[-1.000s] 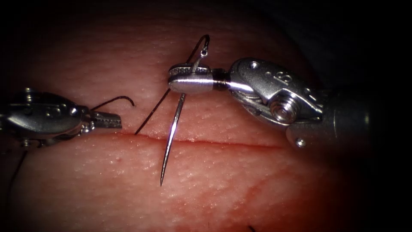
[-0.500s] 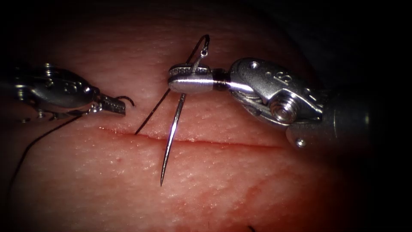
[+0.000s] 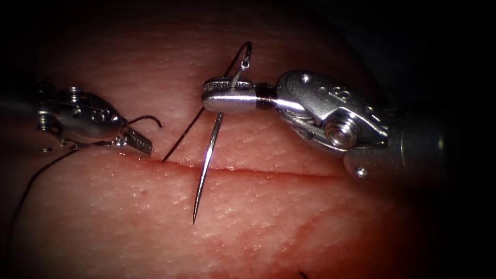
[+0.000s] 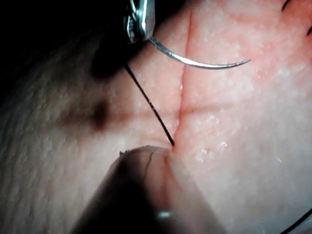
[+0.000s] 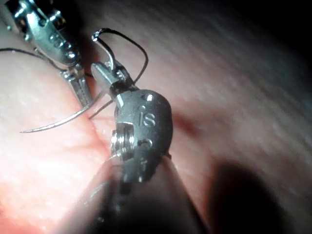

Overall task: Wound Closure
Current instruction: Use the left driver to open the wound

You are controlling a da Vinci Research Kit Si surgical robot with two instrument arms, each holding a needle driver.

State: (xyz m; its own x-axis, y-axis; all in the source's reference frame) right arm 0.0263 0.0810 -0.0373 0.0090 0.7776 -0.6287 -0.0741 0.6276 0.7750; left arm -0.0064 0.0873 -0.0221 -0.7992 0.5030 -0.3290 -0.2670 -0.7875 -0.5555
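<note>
A: Endoscope view first. What does the right arm's tool (image 3: 223,93) hold?

B: Its jaws are clamped on the needle (image 3: 206,160) close to the thread end of its curve. The body hangs across the cut (image 3: 268,171) and the point lies over the near part of the tissue (image 3: 289,227). It looks free of the tissue, though whether the tip touches the surface is hard to tell.

A: And the thread (image 3: 182,135)?

B: It loops off the needle's end above the jaws, runs down and enters the cut left of the needle. Another strand fades into the dark at the tissue's left edge.

A: The left arm's tool (image 3: 138,140)?

B: At the cut's left end, tip just above it, jaws together. I cannot make out anything between them; a curl of thread sits just behind.

A: Left wrist view?

B: The thread (image 4: 148,105) meets the cut (image 4: 184,83) beside a blurred tool tip; the needle (image 4: 200,62) arcs across the cut.

A: Right wrist view?

B: The right arm's tool (image 5: 105,73) grips the needle (image 5: 58,123); the left arm's tool (image 5: 80,90) stands beside it, its shaft cut off.
</note>
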